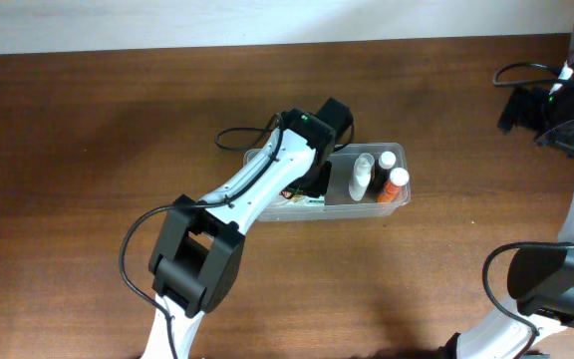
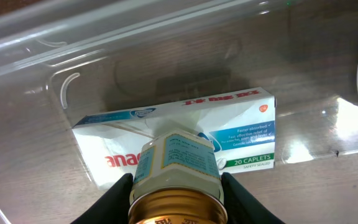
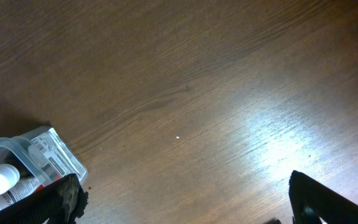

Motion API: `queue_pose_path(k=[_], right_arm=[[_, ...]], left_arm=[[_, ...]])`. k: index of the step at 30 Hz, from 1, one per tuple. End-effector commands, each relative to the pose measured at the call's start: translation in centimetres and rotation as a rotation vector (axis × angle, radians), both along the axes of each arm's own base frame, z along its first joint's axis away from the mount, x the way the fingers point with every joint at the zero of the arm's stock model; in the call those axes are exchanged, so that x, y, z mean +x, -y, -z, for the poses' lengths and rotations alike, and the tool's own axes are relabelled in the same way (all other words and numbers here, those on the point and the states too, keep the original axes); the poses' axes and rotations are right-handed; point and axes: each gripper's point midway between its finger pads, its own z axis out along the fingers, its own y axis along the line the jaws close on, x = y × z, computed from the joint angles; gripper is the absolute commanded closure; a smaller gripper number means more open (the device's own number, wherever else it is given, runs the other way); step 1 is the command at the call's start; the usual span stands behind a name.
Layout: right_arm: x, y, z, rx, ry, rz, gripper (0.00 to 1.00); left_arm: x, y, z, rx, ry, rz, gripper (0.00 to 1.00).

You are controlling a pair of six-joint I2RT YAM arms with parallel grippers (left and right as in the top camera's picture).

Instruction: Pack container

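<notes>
The clear plastic container (image 1: 395,155) sits at the middle of the table; it also shows in the left wrist view (image 2: 48,56) and in the right wrist view (image 3: 39,146). My left gripper (image 2: 176,196) is over its left half, shut on a small jar with a gold lid and pale blue label (image 2: 176,171). Under the jar a white and blue caplet box (image 2: 241,127) lies flat on the container floor. A white bottle (image 1: 363,175) and two white-capped ones, one dark and one orange, stand in the container's right half. My right gripper (image 3: 185,199) is open and empty, high at the far right.
A black cable (image 1: 237,137) on the left arm loops over the container's back left. The right arm's base (image 1: 546,284) stands at the right front. The table's far edge meets a white wall (image 1: 267,20).
</notes>
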Motion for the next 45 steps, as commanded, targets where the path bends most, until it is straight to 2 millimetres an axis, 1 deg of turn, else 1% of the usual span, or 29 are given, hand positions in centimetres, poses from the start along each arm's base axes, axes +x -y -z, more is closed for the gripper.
queue_pose_path(k=[1, 2, 4, 11, 16, 17, 20, 21, 24, 26, 29, 33, 34, 36, 37, 39, 40, 45], right_arm=[[0.0, 0.2, 0.3, -0.006, -0.012, 0.011, 0.02], [0.0, 0.2, 0.3, -0.006, -0.012, 0.011, 0.02], [0.0, 0.2, 0.3, -0.006, -0.012, 0.011, 0.02], [0.0, 0.2, 0.3, -0.006, -0.012, 0.011, 0.02], [0.0, 0.2, 0.3, -0.006, -0.012, 0.011, 0.02], [0.0, 0.2, 0.3, -0.006, -0.012, 0.010, 0.02], [0.0, 0.2, 0.3, -0.006, -0.012, 0.011, 0.02], [0.0, 0.2, 0.3, -0.006, -0.012, 0.011, 0.02], [0.0, 0.2, 0.3, -0.006, -0.012, 0.011, 0.02], [0.0, 0.2, 0.3, -0.006, -0.012, 0.011, 0.01], [0.0, 0.2, 0.3, -0.006, -0.012, 0.011, 0.02], [0.0, 0.2, 0.3, -0.006, -0.012, 0.011, 0.01], [0.0, 0.2, 0.3, -0.006, -0.012, 0.011, 0.02], [0.0, 0.2, 0.3, -0.006, -0.012, 0.011, 0.02], [0.0, 0.2, 0.3, -0.006, -0.012, 0.010, 0.02], [0.0, 0.2, 0.3, -0.006, -0.012, 0.011, 0.02], [0.0, 0.2, 0.3, -0.006, -0.012, 0.011, 0.02], [0.0, 0.2, 0.3, -0.006, -0.012, 0.011, 0.02]], left_arm=[[-0.1, -0.3, 0.5, -0.005, -0.020, -0.025, 0.51], [-0.1, -0.3, 0.5, -0.004, -0.020, -0.025, 0.48], [-0.1, -0.3, 0.5, -0.004, -0.020, -0.025, 0.46], [0.0, -0.2, 0.5, -0.006, -0.017, -0.024, 0.46], [0.9, -0.3, 0.2, -0.019, 0.005, 0.005, 0.46], [1.5, -0.3, -0.4, -0.029, 0.020, 0.016, 0.46], [2.5, 0.0, -1.8, -0.045, 0.053, 0.039, 0.45], [3.0, 0.1, -2.7, -0.053, 0.071, 0.037, 0.45], [3.7, 0.4, -4.5, -0.070, 0.100, 0.034, 0.45], [4.2, 0.1, -5.7, -0.067, 0.123, 0.027, 0.45], [5.2, -1.2, -7.9, -0.033, 0.171, 0.004, 0.45], [6.1, -3.3, -11.7, 0.003, 0.229, -0.034, 0.44], [6.2, -4.0, -12.6, 0.012, 0.240, -0.045, 0.42], [6.3, -5.6, -14.6, 0.035, 0.260, -0.071, 0.40], [6.3, -6.8, -15.8, 0.037, 0.265, -0.092, 0.38], [6.2, -8.5, -17.2, 0.037, 0.269, -0.128, 0.36], [6.1, -9.9, -18.2, 0.039, 0.273, -0.155, 0.34], [6.3, -14.0, -20.9, 0.022, 0.316, -0.242, 0.32]])
